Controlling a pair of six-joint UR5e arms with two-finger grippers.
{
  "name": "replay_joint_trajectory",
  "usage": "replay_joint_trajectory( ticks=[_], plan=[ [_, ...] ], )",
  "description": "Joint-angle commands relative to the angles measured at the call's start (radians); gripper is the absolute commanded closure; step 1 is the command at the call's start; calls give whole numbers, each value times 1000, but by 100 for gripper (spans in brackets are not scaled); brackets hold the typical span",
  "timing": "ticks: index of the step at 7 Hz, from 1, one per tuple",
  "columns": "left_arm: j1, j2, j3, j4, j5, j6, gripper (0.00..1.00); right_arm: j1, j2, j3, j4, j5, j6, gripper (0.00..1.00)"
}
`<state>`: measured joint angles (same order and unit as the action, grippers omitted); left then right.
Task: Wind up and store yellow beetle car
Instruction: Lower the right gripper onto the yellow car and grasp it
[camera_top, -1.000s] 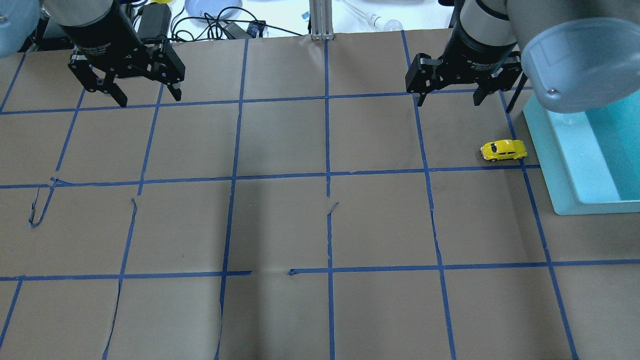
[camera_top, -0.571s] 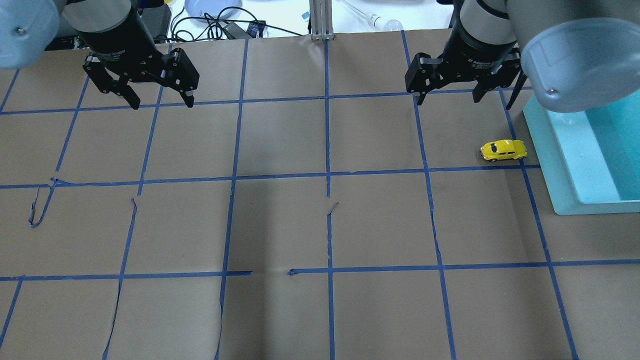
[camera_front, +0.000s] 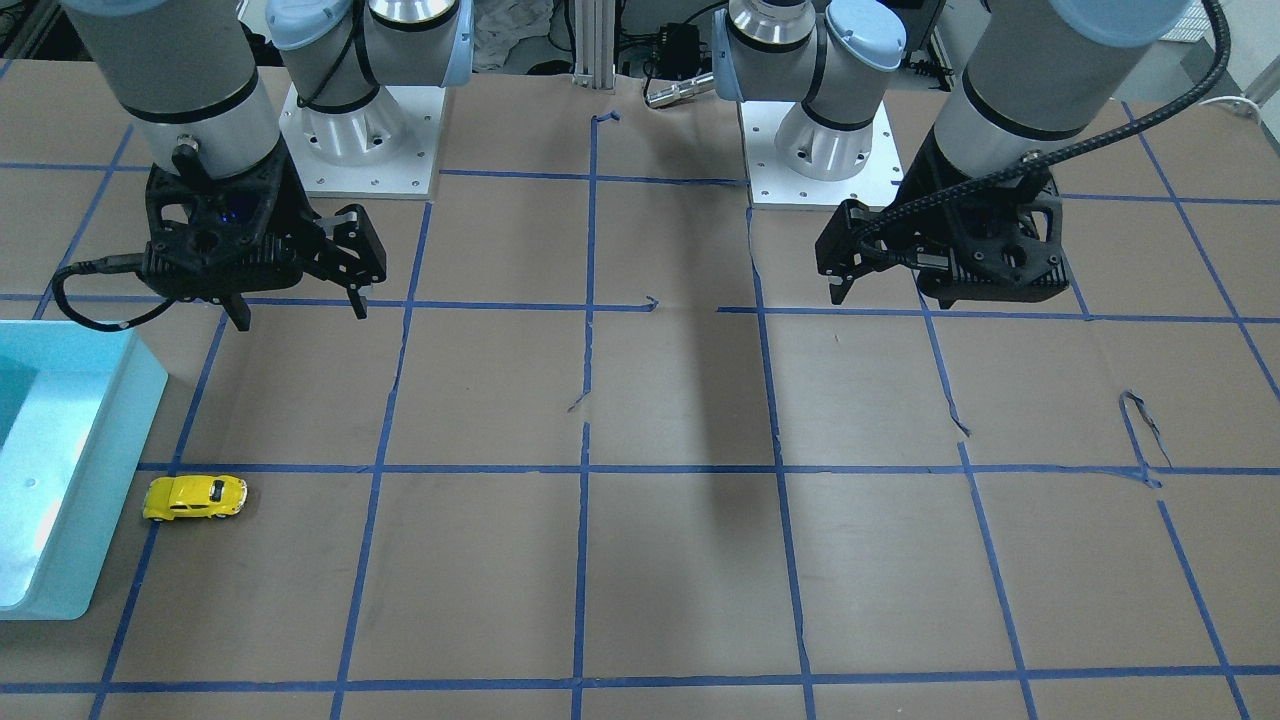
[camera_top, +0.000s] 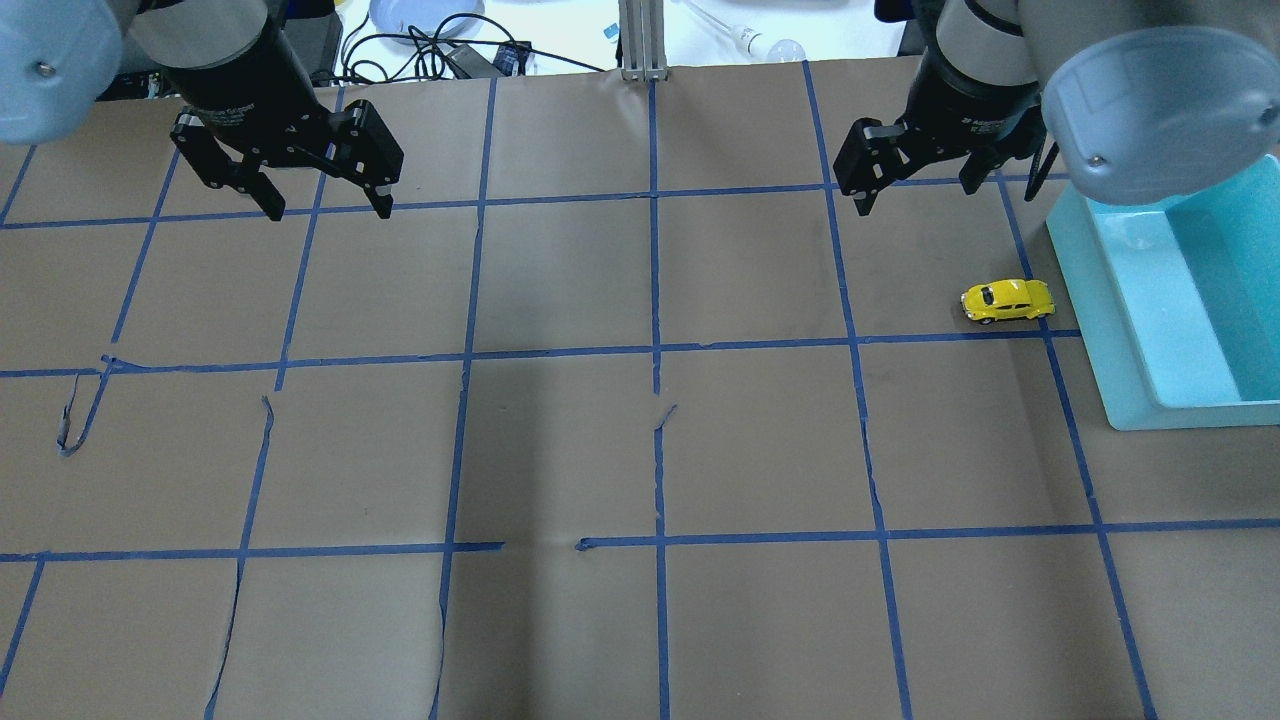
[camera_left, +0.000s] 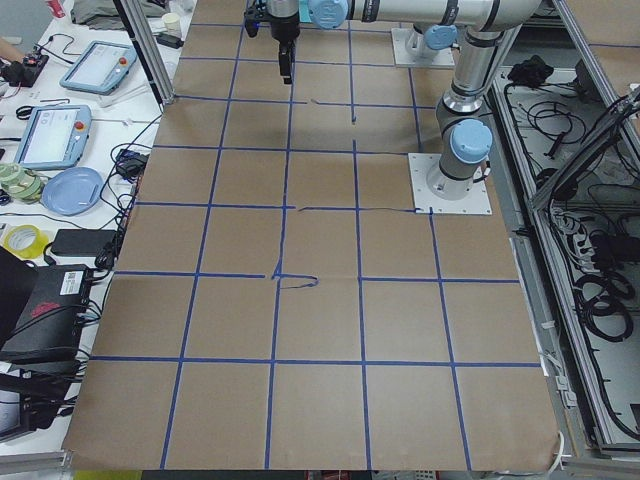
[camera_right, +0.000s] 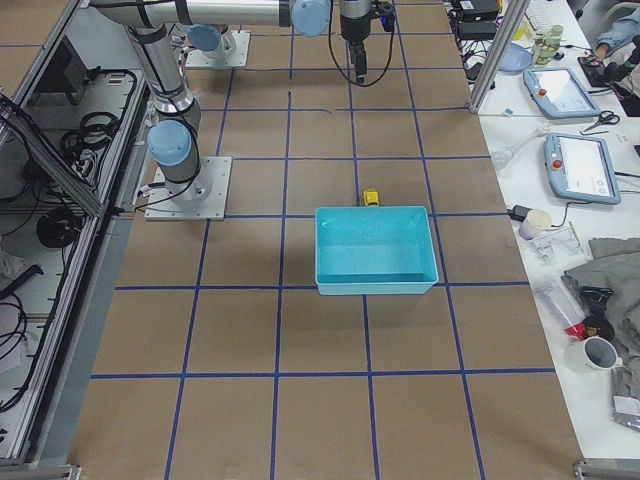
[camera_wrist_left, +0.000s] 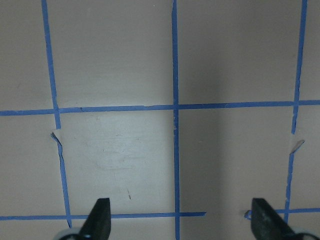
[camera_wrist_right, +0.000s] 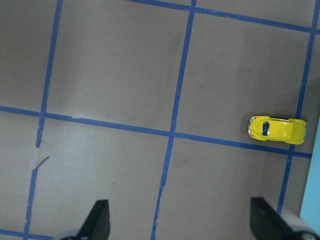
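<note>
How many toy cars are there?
1. The car stands on its wheels just outside the bin. The bin looks empty, so none seems hidden.

The small glossy toy beetle car (camera_top: 1007, 301) is bright yellow with dark windows, the paper-covered desk (camera_top: 560, 450) is brown under a blue tape grid (camera_top: 655, 290), and the rectangular plastic bin (camera_top: 1110, 330) is pale turquoise.

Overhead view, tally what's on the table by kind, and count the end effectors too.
Car: 1
Bin: 1
End effectors: 2, the left end effector and the right end effector
Total: 4
</note>
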<state>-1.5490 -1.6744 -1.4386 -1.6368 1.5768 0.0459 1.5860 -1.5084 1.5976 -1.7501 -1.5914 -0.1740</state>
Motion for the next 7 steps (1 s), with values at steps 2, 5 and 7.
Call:
replay_joint_trajectory(
  ticks=[2,5,7],
  plan=[
    [9,-16,-5,3,26,40,0,-122,49,115,-96,11,-324,0],
    [12,-18,-14,20,108,41,0,-221,150,223,-381,15,-850,0],
    [9,-33,-17,69,111,73,0,-251,227,219,-388,4,-1184,0]
  ],
)
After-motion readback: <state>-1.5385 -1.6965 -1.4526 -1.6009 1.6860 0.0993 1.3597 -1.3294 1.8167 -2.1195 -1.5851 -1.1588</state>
